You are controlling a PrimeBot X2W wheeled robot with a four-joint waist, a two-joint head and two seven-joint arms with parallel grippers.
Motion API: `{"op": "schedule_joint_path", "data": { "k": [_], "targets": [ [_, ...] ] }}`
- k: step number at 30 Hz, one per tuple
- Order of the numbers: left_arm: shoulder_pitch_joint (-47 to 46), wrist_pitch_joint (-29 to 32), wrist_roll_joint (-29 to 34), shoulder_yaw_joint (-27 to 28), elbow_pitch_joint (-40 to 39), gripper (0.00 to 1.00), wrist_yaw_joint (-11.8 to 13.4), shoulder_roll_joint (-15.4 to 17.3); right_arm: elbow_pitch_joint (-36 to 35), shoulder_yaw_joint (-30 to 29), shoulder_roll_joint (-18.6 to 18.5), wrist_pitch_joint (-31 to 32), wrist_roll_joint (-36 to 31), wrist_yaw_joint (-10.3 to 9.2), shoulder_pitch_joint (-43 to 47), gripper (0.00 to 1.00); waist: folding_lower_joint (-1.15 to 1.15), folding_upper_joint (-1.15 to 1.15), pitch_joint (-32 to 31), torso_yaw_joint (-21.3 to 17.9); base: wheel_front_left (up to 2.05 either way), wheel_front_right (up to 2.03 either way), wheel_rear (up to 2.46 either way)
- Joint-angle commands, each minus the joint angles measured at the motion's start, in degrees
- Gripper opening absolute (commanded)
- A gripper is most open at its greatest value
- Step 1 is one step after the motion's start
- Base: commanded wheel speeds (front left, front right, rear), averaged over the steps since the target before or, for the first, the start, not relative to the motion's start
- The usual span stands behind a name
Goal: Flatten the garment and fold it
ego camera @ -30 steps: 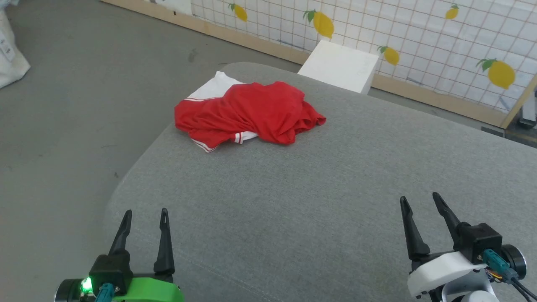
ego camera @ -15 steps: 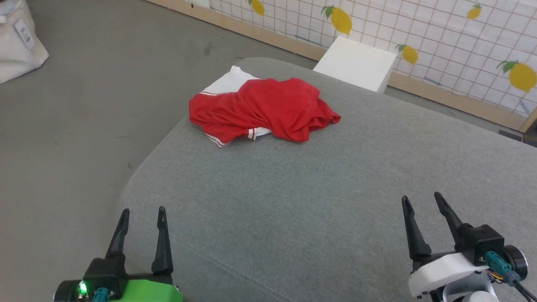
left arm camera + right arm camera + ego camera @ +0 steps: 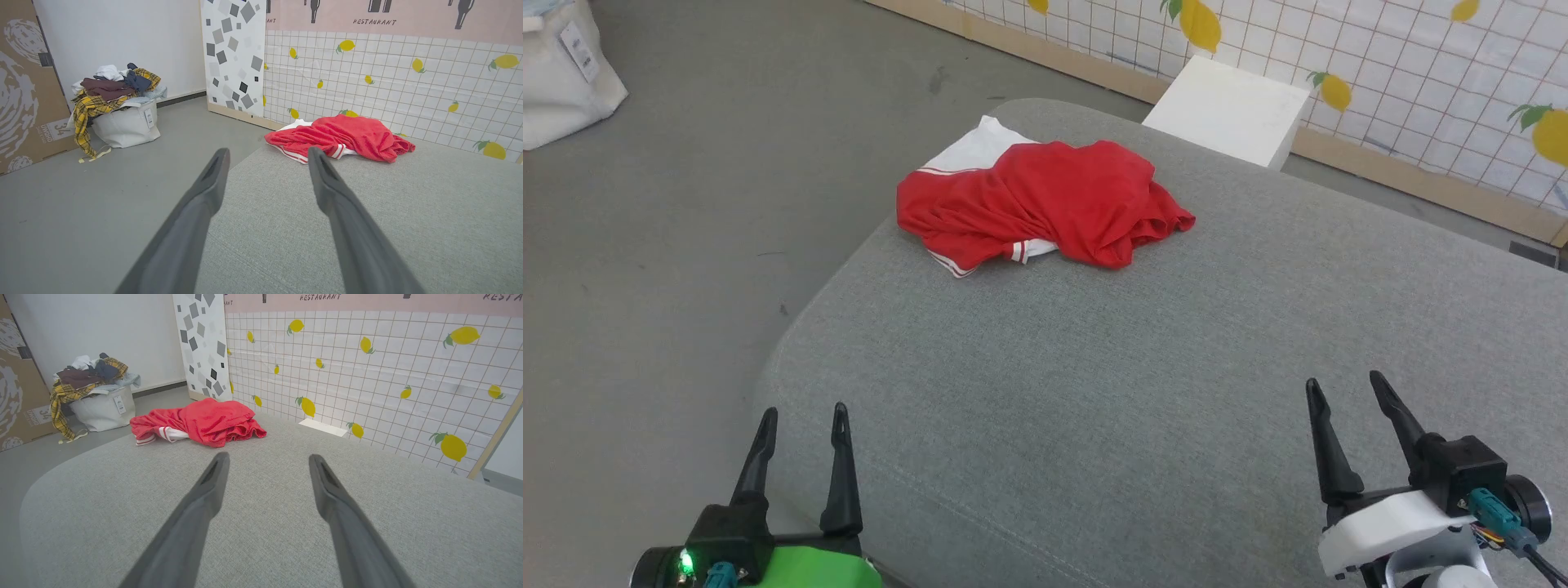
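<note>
Left gripper (image 3: 805,410) and right gripper (image 3: 1343,380) gape empty; I should pinch the crumpled red jersey (image 3: 1045,200) by its outer edges, not its middle.

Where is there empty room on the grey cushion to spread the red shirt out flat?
The widest bare stretch of grey cushion lies between the crumpled garment and the left gripper and right gripper. More bare cushion runs right of the garment, near the white box. Only the far left corner, under the bunched garment, is crowded.
</note>
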Motion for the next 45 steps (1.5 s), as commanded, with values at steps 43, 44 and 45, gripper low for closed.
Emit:
{"op": "schedule_joint_path", "data": {
  "k": [43,44,45],
  "targets": [
    [-55.25,46.78,-28.52,-7.97,17.07,1.00,-6.52,20.90,-16.82,3.32,-1.02,6.36,-8.35,-0.10,-6.14,1.00,0.00,0.00,22.73,-11.49,0.00,0.00,0.00],
    [-55.67,47.25,-29.24,-7.66,17.96,1.00,-6.52,20.88,-17.58,3.62,-1.28,6.67,-8.48,-0.10,-6.45,1.00,0.00,0.00,23.43,-11.90,0.00,0.00,0.00],
    [-56.21,47.80,-30.20,-7.21,19.03,1.00,-6.50,20.77,-18.48,3.93,-1.61,7.00,-8.56,-0.10,-6.83,1.00,0.00,0.00,24.21,-12.36,0.00,0.00,0.00]
  ]
}}
